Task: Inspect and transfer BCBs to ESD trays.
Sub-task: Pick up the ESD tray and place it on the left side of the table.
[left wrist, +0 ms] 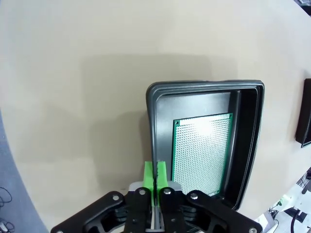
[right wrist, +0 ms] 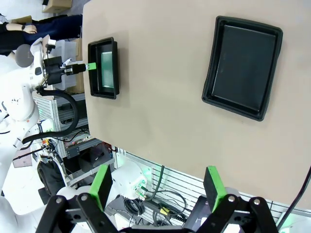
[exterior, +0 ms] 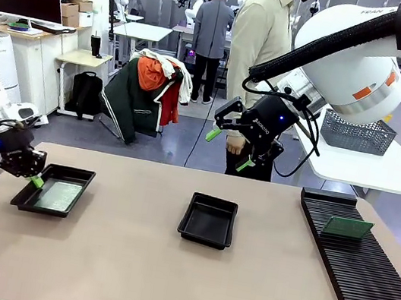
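one bcb [exterior: 59, 196] lies flat in the left esd tray [exterior: 73, 172], a second bcb [exterior: 347, 228] stands in the rack [exterior: 363, 285] — thin, light, stiff, probably fragile, so pinch an edge. left gripper [exterior: 36, 181] clamped tight on that tray's rim, right gripper [exterior: 229, 149] spread wide, empty

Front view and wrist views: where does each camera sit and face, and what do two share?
Front view: between the arms, facing a person across the table; shut left gripper at the left shallow black plastic tray, open right gripper raised.
Left wrist view: down its shut fingers onto that tray's thin green circuit board.
Right wrist view: high, down past its spread fingers onto the empty middle tray.
Shared: front and right wrist views show both trays and the left gripper.
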Robot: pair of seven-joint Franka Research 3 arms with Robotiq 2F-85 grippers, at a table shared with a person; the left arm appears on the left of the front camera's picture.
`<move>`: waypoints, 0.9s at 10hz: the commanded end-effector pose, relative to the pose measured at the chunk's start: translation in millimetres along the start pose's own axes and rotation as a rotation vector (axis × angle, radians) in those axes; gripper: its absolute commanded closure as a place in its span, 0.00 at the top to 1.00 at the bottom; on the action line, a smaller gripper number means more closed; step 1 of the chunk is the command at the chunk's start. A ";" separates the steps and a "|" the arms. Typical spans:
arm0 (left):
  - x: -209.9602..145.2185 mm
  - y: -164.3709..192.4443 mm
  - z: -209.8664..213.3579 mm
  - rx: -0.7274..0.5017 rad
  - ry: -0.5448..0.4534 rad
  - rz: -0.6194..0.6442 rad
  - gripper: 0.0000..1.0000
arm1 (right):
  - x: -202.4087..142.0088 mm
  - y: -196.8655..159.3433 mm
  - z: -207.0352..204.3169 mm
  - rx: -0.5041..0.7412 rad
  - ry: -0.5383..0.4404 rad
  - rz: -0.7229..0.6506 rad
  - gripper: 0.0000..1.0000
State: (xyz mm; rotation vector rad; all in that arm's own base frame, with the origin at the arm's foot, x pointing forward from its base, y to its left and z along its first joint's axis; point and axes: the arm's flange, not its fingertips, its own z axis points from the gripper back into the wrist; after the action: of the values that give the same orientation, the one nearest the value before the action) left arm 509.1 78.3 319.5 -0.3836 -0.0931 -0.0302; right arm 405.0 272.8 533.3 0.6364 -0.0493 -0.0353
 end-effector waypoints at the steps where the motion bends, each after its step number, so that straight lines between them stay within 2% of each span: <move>1: -8.4 14.1 0.6 -0.066 -0.028 -0.005 0.03 | 2.1 -0.2 -1.4 -0.007 -0.002 0.000 1.00; 5: -16.0 28.6 -3.5 -0.058 -0.039 -0.011 0.03 | 2.1 -0.2 -1.4 -0.007 -0.002 0.000 1.00; 9: -19.0 27.2 -13.6 -0.051 -0.042 0.003 0.03 | 2.1 -0.2 -1.4 -0.007 -0.002 0.000 1.00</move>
State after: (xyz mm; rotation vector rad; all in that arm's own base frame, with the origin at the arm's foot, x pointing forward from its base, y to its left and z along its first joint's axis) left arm 496.1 99.1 299.8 -0.4188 -0.0993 -0.0201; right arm 405.1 272.7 533.3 0.6364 -0.0494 -0.0354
